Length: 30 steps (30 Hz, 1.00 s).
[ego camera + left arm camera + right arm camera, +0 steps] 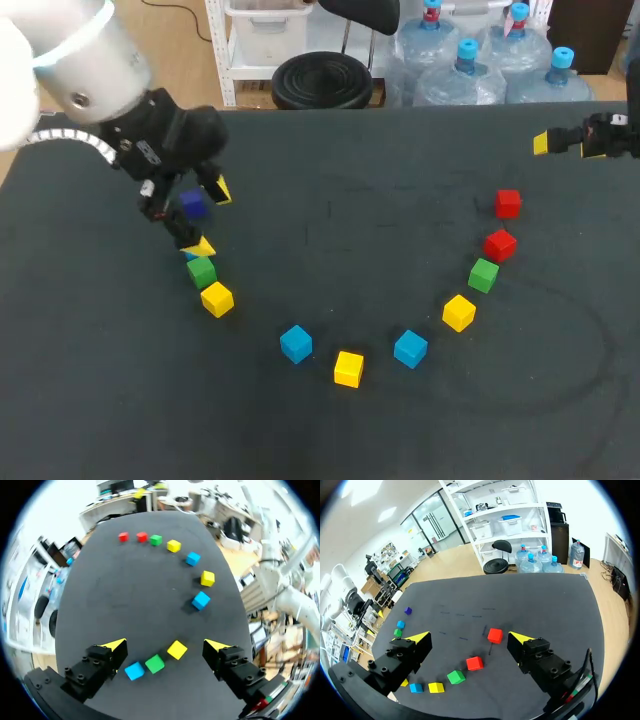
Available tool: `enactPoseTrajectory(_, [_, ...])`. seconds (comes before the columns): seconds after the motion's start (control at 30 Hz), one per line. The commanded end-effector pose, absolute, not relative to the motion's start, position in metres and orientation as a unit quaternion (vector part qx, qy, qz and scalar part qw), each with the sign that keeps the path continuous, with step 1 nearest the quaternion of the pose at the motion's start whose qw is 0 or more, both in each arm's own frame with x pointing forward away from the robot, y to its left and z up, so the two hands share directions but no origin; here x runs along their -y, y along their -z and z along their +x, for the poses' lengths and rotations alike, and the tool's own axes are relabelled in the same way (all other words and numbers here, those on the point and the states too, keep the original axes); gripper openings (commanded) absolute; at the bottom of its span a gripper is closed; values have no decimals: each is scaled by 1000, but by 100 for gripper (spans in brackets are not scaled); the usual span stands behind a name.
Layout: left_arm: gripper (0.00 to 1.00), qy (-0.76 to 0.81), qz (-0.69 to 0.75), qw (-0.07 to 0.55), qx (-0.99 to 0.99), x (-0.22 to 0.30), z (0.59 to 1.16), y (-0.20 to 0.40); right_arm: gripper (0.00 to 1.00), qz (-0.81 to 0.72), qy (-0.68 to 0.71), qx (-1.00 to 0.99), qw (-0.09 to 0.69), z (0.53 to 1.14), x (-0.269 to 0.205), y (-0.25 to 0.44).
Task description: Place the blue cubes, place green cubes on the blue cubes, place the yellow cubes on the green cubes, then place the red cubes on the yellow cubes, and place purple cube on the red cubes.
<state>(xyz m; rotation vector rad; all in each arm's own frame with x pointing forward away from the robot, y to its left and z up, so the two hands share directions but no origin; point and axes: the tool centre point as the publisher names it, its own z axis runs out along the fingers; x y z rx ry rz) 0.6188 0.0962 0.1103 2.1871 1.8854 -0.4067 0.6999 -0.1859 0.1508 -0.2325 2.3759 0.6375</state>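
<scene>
Left hand (208,218) hangs over the left end of the cube arc, fingers apart, clamped on nothing. Purple cube (193,204) sits on the tabletop (330,430) under it; can't tell from the head view whether a finger touches it.

Just near of the purple cube, in a row:
- left blue cube (134,670), mostly hidden behind a yellow tip in the head view
- left green cube (201,271)
- left yellow cube (217,299)

In the left wrist view these three lie ahead of the hand, between its open fingers.

Right hand (469,638) is at the far right of the tabletop, fingers apart, nothing in it.

Rest of the arc, left to right:
- second blue cube (296,343)
- middle yellow cube (348,368)
- third blue cube (410,348)
- right yellow cube (459,312)
- right green cube (483,275)
- near red cube (500,244)
- far red cube (508,203)

All of them lie singly on the tabletop.
</scene>
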Motion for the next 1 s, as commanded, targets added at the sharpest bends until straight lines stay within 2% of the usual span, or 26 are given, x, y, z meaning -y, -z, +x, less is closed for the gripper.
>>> enactPoseTrajectory(0.03, [100, 133, 774, 83, -613, -76, 621, -100, 100, -88, -242, -908, 329, 699, 185, -151])
enactPoseTrajectory(0.7, [100, 156, 830, 61, -532, -33, 588, -72, 100, -88, -242, -908, 329, 699, 185, -151])
enactPoseTrajectory(1.0, [100, 153, 864, 22, -480, -19, 573, -58, 100, -88, -242, -908, 329, 699, 185, -151])
